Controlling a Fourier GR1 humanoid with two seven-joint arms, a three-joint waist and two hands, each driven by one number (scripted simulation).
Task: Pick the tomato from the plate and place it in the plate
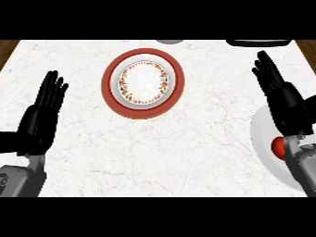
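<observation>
A red tomato (278, 147) lies on a plain white plate (263, 139) at the counter's right side, mostly hidden behind my right wrist. My right hand (285, 99) is open above that plate's far part, fingers straight and pointing away. A red-rimmed plate (112, 83) with a patterned white centre sits toward the far middle of the counter with nothing on it. My left hand (37, 120) is open at the left, fingers straight, holding nothing.
The white marble counter (167, 152) has wooden floor showing past its left and right far corners. A grey round object (168, 41) and a dark object (259, 43) peek in at the far edge.
</observation>
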